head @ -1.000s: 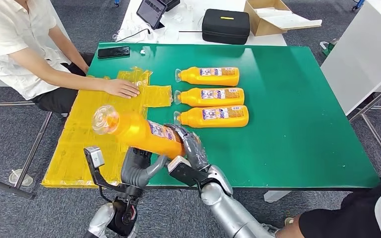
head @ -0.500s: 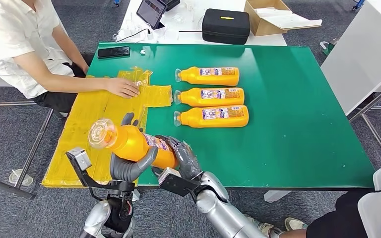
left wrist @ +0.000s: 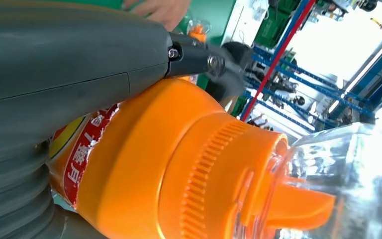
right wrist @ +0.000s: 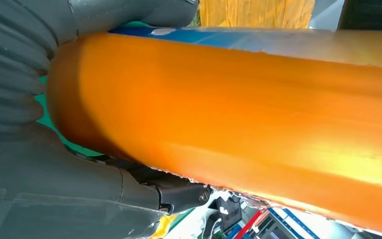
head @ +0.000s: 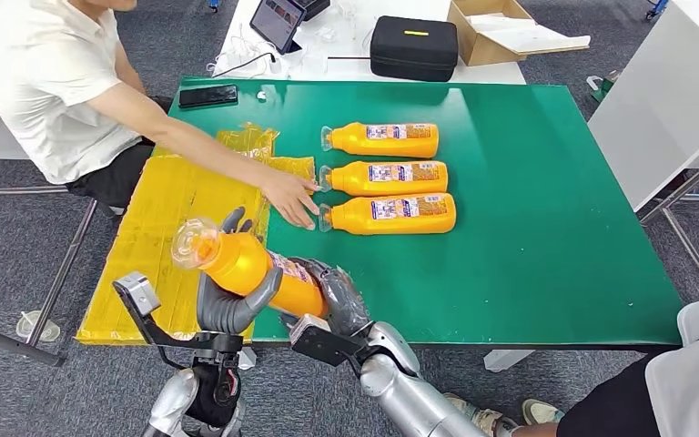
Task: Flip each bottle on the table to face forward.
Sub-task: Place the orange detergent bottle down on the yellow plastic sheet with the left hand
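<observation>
Both hands (head: 273,296) hold a bottle (head: 246,264) over the table edge (head: 473,344).

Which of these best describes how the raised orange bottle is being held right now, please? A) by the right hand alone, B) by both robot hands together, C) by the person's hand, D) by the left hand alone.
B: the left hand wraps the orange bottle near its neck while the right hand grips its base end, above the table's near edge.

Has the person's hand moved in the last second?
Yes. The person's hand left the yellow sheet and slid across the green table to the cap of the nearest lying bottle.
</observation>
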`<control>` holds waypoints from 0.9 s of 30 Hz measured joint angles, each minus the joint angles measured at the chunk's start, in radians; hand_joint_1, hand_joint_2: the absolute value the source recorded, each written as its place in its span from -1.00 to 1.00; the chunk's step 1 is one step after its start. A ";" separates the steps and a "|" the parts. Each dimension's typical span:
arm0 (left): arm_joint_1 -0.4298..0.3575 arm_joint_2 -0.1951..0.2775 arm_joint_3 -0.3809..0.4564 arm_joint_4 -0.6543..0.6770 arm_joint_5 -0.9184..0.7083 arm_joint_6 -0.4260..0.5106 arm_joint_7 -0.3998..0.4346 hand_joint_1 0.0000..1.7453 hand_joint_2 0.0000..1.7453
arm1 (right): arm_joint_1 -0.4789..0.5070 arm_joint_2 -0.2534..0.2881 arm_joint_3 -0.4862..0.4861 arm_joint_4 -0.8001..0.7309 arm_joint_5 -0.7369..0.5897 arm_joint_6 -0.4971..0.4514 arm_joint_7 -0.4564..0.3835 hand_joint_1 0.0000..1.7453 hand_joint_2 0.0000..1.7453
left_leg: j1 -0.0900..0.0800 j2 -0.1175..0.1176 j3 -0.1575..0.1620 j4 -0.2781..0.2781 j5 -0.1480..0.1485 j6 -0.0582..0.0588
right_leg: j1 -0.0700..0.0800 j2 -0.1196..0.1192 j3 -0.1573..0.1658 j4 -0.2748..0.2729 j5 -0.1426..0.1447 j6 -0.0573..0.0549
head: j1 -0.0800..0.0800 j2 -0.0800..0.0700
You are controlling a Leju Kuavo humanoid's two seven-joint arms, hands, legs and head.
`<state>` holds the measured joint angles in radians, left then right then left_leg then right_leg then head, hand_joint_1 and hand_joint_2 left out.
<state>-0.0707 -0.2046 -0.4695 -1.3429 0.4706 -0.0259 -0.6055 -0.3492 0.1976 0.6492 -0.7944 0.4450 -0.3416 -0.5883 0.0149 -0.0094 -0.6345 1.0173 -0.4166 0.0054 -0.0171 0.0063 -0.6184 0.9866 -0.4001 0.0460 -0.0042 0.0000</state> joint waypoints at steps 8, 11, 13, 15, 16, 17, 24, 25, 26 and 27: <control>0.007 0.002 0.011 0.015 0.020 -0.083 0.001 1.00 1.00 | 0.017 0.007 -0.010 0.007 -0.076 0.021 -0.034 -1.00 -1.00 | 0.000 0.000 0.000 0.000 0.000 0.000 | 0.000 0.000 0.000 0.000 0.000 0.000 | 0.000 0.000; 0.015 0.002 0.016 0.017 0.030 -0.087 0.006 1.00 1.00 | 0.033 0.013 -0.023 0.005 -0.093 -0.008 -0.043 -1.00 -1.00 | 0.000 0.000 0.000 0.000 0.000 0.000 | 0.000 0.000 0.000 0.000 0.000 0.000 | 0.000 0.000; 0.022 0.002 0.022 0.015 0.035 -0.082 0.013 1.00 1.00 | 0.050 0.014 -0.034 0.002 -0.082 -0.062 -0.055 -1.00 -1.00 | 0.000 0.000 0.000 0.000 0.000 0.000 | 0.000 0.000 0.000 0.000 0.000 0.000 | 0.000 0.000; 0.036 0.002 0.036 -0.002 0.028 -0.058 0.017 1.00 1.00 | 0.075 0.014 -0.048 -0.007 -0.034 -0.168 -0.077 -1.00 -1.00 | 0.000 0.000 0.000 0.000 0.000 0.000 | 0.000 0.000 -0.001 0.000 0.000 0.000 | 0.000 0.000; 0.044 0.001 0.046 -0.015 0.014 -0.037 0.015 1.00 1.00 | 0.092 0.014 -0.060 -0.018 0.015 -0.229 -0.088 -1.00 -1.00 | 0.000 0.000 -0.001 0.000 0.000 0.000 | 0.000 0.000 -0.001 0.000 0.000 0.000 | 0.000 0.000; 0.053 0.001 0.058 -0.031 -0.014 -0.007 0.008 1.00 1.00 | 0.115 0.013 -0.083 -0.039 0.095 -0.281 -0.097 -1.00 -1.00 | 0.000 0.000 -0.001 0.000 0.000 0.000 | 0.000 0.000 -0.001 0.000 0.000 0.000 | 0.000 0.000; 0.067 0.015 0.128 -0.099 -0.510 0.431 -0.088 1.00 1.00 | 0.302 0.031 -0.396 -0.360 0.626 -0.352 -0.109 -1.00 -1.00 | 0.000 -0.001 -0.003 0.000 0.000 0.000 | 0.000 -0.001 -0.003 0.000 0.000 0.000 | 0.000 0.000; 0.066 0.022 0.135 -0.100 -0.583 0.500 -0.091 1.00 1.00 | 0.322 0.034 -0.439 -0.416 0.646 -0.354 -0.109 -1.00 -1.00 | 0.000 -0.001 -0.003 0.000 0.000 0.000 | 0.000 -0.001 -0.003 0.000 0.000 0.000 | 0.000 0.000; 0.064 0.029 0.142 -0.100 -0.637 0.558 -0.092 1.00 1.00 | 0.340 0.037 -0.481 -0.473 0.662 -0.355 -0.109 -1.00 -1.00 | 0.000 -0.001 -0.003 0.000 0.000 0.000 | 0.000 -0.001 -0.003 0.000 0.000 0.000 | 0.000 0.000; 0.063 0.037 0.148 -0.100 -0.672 0.591 -0.093 1.00 1.00 | 0.356 0.040 -0.517 -0.523 0.674 -0.356 -0.109 -1.00 -1.00 | 0.000 -0.001 -0.003 0.000 0.000 0.000 | 0.000 -0.001 -0.003 0.000 0.000 0.000 | 0.000 0.000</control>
<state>-0.0079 -0.1680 -0.3215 -1.4427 -0.2019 0.5652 -0.6980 0.0069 0.2374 0.1327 -1.3173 1.1191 -0.6976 -0.6972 0.0148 -0.0105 -0.6376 1.0174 -0.4169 0.0054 -0.0174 0.0057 -0.6209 0.9864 -0.4003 0.0460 -0.0040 0.0000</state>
